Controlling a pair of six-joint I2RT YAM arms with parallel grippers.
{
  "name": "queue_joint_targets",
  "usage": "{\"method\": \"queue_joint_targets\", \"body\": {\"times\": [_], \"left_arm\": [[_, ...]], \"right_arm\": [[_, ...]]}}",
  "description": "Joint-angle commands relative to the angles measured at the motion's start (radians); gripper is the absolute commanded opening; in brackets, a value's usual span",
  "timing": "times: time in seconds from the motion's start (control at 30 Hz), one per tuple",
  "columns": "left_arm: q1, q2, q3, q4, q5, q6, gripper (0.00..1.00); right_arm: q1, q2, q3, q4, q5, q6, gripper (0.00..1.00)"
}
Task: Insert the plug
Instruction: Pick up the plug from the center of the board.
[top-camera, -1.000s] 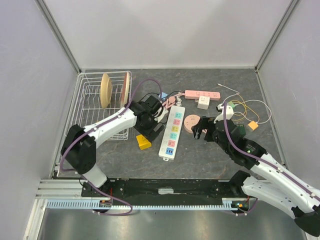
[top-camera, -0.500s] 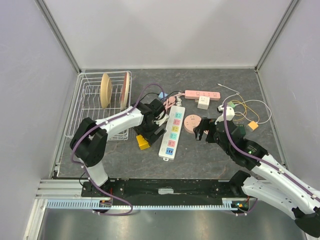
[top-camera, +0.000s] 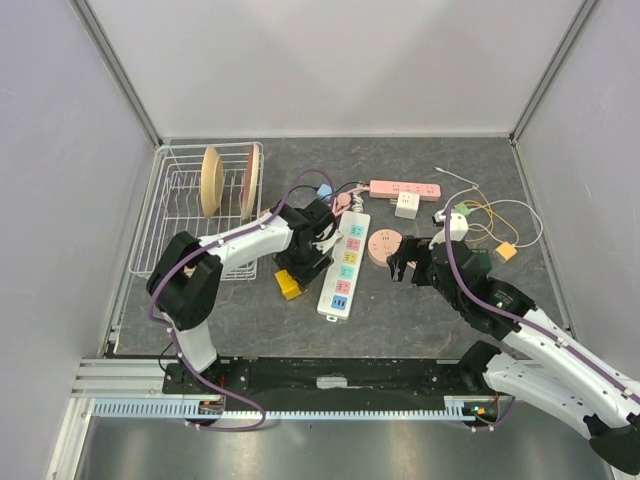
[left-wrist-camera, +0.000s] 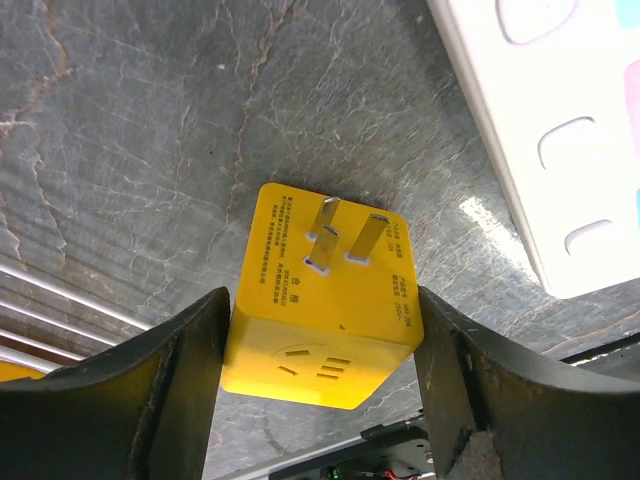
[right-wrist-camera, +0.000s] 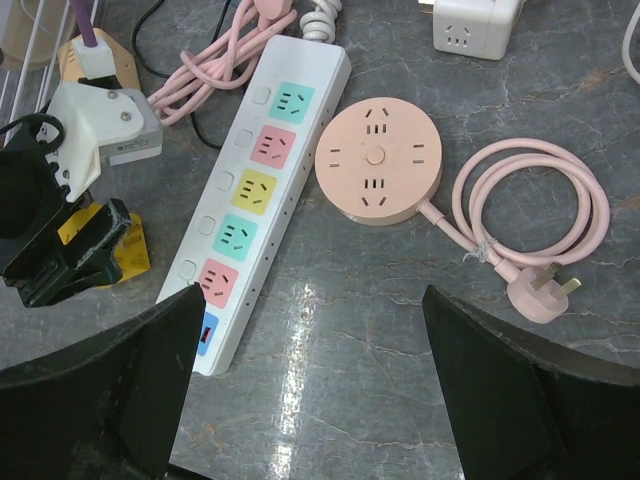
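Left gripper (left-wrist-camera: 320, 330) has closed in from wide open: pads (left-wrist-camera: 195, 360) now touch both sides of yellow plug adapter (left-wrist-camera: 322, 285), lying prongs-up on table (left-wrist-camera: 120, 120) just beside white power strip (top-camera: 345, 264). Grasp looks made; lift next. Right gripper (top-camera: 398, 268) fully open, empty

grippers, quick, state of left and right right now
left gripper: jaws shut on the yellow adapter, touching both its sides
right gripper: jaws wide open, holding nothing
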Motion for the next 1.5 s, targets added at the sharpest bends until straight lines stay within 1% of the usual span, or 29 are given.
{"method": "queue_joint_targets", "body": {"times": [0.0, 0.1, 0.13, 0.2, 0.23, 0.33, 0.37, 0.4, 0.43, 0.47, 0.5, 0.53, 0.57, 0.63, 0.67, 0.7, 0.73, 0.77, 0.8, 0.83, 0.87, 1.0, 1.07, 1.13, 1.33, 1.37, 1.47], "left_arm": [[-0.006, -0.062, 0.061, 0.016, 0.06, -0.013, 0.58], [-0.006, -0.117, 0.067, 0.034, 0.074, -0.058, 0.48], [-0.005, -0.129, 0.072, 0.036, 0.071, -0.067, 0.41], [-0.005, -0.169, 0.08, 0.044, 0.045, -0.151, 0.32], [-0.005, -0.178, 0.089, 0.044, 0.044, -0.183, 0.24], [-0.003, -0.233, 0.101, 0.071, 0.014, -0.309, 0.23], [-0.002, -0.247, 0.098, 0.082, 0.011, -0.387, 0.23], [-0.002, -0.276, 0.097, 0.097, 0.0, -0.433, 0.23], [0.003, -0.292, 0.091, 0.128, 0.003, -0.482, 0.21], [0.004, -0.307, 0.084, 0.151, 0.012, -0.572, 0.21], [0.004, -0.347, 0.074, 0.177, 0.027, -0.62, 0.21], [0.007, -0.367, 0.04, 0.203, 0.031, -0.678, 0.21], [0.009, -0.388, 0.019, 0.269, 0.037, -0.781, 0.2], [0.023, -0.448, -0.053, 0.335, 0.083, -0.881, 0.2], [0.027, -0.466, -0.081, 0.399, 0.092, -0.98, 0.2], [0.032, -0.485, -0.109, 0.434, 0.106, -1.03, 0.2], [0.04, -0.523, -0.161, 0.459, 0.107, -1.076, 0.2], [0.041, -0.539, -0.184, 0.482, 0.106, -1.166, 0.18], [0.044, -0.557, -0.227, 0.528, 0.103, -1.208, 0.17], [0.044, -0.574, -0.247, 0.545, 0.1, -1.248, 0.15], [0.044, -0.604, -0.265, 0.565, 0.097, -1.322, 0.15], [0.044, -0.674, -0.345, 0.654, 0.08, -1.486, 0.18], [0.044, -0.707, -0.373, 0.709, 0.064, -1.58, 0.17], [0.044, -0.727, -0.406, 0.761, 0.045, -1.657, 0.14], [0.044, -0.747, -0.44, 0.843, 0.044, -1.792, 0.13], [0.044, -0.749, -0.442, 0.863, 0.02, -1.803, 0.13], [0.044, -0.749, -0.437, 0.887, 0.005, -1.831, 0.13]], "right_arm": [[0.0, -0.022, 0.022, 0.012, -0.003, -0.038, 0.98], [0.0, -0.04, 0.017, 0.039, -0.015, -0.066, 0.98], [0.0, -0.048, 0.014, 0.062, -0.021, -0.086, 0.98], [0.0, -0.065, 0.005, 0.09, -0.035, -0.106, 0.98], [0.0, -0.069, 0.002, 0.123, -0.059, -0.115, 0.98], [0.0, -0.07, -0.006, 0.183, -0.125, -0.169, 0.98], [0.0, -0.066, -0.008, 0.223, -0.139, -0.197, 0.98], [0.0, -0.054, -0.008, 0.242, -0.153, -0.213, 0.98], [0.0, -0.045, -0.006, 0.257, -0.164, -0.225, 0.98], [-0.002, -0.034, -0.003, 0.289, -0.199, -0.238, 0.98], [-0.002, -0.004, 0.011, 0.302, -0.216, -0.257, 0.98], [-0.002, 0.012, 0.02, 0.315, -0.23, -0.262, 0.98], [-0.002, 0.027, 0.029, 0.325, -0.26, -0.265, 0.98], [0.0, 0.068, 0.043, 0.367, -0.293, -0.265, 0.98], [-0.002, 0.078, 0.046, 0.384, -0.306, -0.264, 0.98], [0.0, 0.091, 0.046, 0.404, -0.332, -0.262, 0.98], [0.0, 0.099, 0.045, 0.441, -0.342, -0.261, 0.98], [0.0, 0.107, 0.045, 0.456, -0.346, -0.262, 0.98], [-0.002, 0.122, 0.045, 0.469, -0.365, -0.267, 0.98], [-0.002, 0.128, 0.045, 0.481, -0.369, -0.273, 0.98], [0.0, 0.133, 0.043, 0.516, -0.371, -0.273, 0.98], [0.0, 0.145, 0.0, 0.619, -0.368, -0.259, 0.98], [0.0, 0.147, -0.014, 0.685, -0.371, -0.238, 0.98], [0.0, 0.153, -0.038, 0.754, -0.397, -0.219, 0.98], [0.002, 0.188, -0.069, 0.875, -0.429, -0.187, 0.98], [0.003, 0.196, -0.07, 0.885, -0.429, -0.189, 0.98], [0.002, 0.219, -0.064, 0.924, -0.449, -0.184, 0.98]]}}
